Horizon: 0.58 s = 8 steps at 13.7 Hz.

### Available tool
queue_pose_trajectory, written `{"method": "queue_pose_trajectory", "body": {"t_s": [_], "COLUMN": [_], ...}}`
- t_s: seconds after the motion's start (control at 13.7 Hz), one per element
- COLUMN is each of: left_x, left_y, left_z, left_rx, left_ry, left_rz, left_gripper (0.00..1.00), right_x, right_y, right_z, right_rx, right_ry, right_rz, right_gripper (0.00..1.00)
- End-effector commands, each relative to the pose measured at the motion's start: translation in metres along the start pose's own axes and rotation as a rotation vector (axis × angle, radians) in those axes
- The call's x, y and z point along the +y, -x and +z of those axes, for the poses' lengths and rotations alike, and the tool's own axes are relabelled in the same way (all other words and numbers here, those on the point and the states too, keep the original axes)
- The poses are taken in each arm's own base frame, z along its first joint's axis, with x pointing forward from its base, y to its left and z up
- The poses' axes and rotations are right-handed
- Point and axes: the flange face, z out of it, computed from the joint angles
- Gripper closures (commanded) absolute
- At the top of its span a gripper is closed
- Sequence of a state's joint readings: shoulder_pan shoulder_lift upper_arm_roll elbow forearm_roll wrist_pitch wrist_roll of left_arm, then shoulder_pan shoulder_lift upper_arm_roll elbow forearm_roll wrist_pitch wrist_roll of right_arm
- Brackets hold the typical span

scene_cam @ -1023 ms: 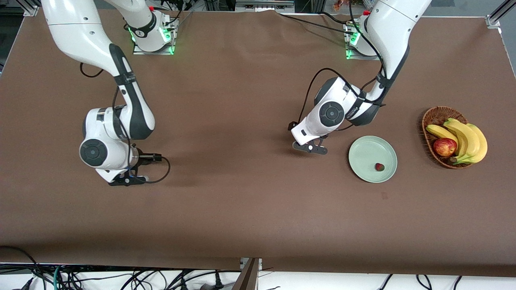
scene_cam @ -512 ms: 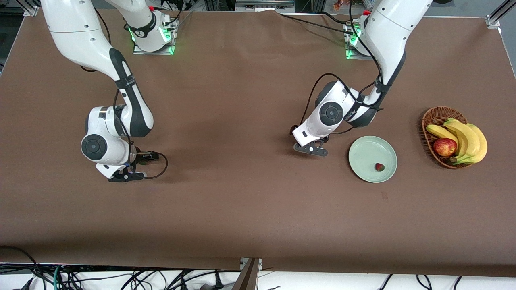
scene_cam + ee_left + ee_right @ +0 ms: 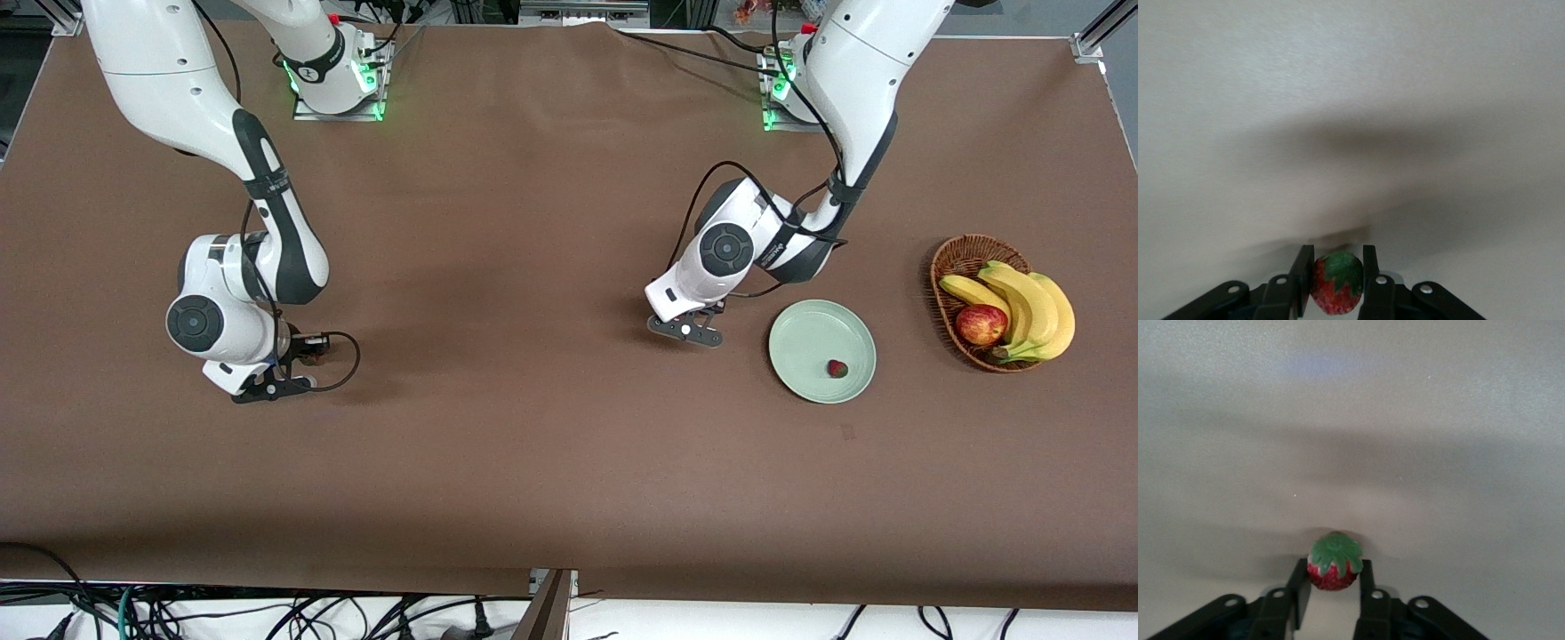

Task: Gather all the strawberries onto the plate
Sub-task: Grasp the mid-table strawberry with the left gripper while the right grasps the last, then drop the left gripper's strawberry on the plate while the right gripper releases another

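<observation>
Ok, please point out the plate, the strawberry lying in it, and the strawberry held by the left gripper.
plate (image 3: pixel 805 342), front view, bare floor of the dish.
strawberry in the plate (image 3: pixel 837 368), front view, red body.
strawberry in the left gripper (image 3: pixel 1336 292), left wrist view, red flesh below the leaves.

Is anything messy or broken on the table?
No, nothing stands out. One strawberry lies in the plate. The left gripper and right gripper each hold a strawberry. The basket sits upright with its fruit inside.

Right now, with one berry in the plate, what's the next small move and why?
Probably carry the left gripper sideways over the plate before releasing. The left wrist view shows a strawberry pinched between its fingers, and the plate, holding one strawberry, sits beside it. The right gripper also holds a strawberry, much farther from the plate.
</observation>
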<state>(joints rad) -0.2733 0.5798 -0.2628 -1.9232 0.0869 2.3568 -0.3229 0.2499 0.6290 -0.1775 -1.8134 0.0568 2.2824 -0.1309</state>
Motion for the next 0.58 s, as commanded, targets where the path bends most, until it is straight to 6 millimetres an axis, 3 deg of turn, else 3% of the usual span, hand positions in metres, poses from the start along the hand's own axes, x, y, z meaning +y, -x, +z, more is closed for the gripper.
{"method": "queue_pose_trajectory", "body": {"t_s": [0.0,0.22,0.37,0.51], "left_x": [-0.034,-0.102,-0.150,-0.190], "left_y": [-0.008,-0.029,-0.034,-0.041], "left_z": [-0.041,-0.080,-0.084,-0.082], "left_rx": [-0.013,-0.048,-0.063,-0.061], "left_ry": [-0.036,-0.031,-0.021,-0.077], "left_rz": [0.071,0.245,0.368,0.480], "left_gripper": [1.00,1.00,1.00,1.00], "right_x": [0.002,-0.015,-0.063,-0.137], "right_y": [0.007,-0.004,-0.014,-0.017], "right_z": [-0.008,-0.027,-0.040,-0.047], "right_rx": [0.017,0.049,0.074,0.082], "right_ry": [-0.013,-0.025,-0.064,-0.123], "right_rz": [-0.012,-0.018,0.040,0.180], "right_gripper": [1.00,1.00,1.00,1.00]}}
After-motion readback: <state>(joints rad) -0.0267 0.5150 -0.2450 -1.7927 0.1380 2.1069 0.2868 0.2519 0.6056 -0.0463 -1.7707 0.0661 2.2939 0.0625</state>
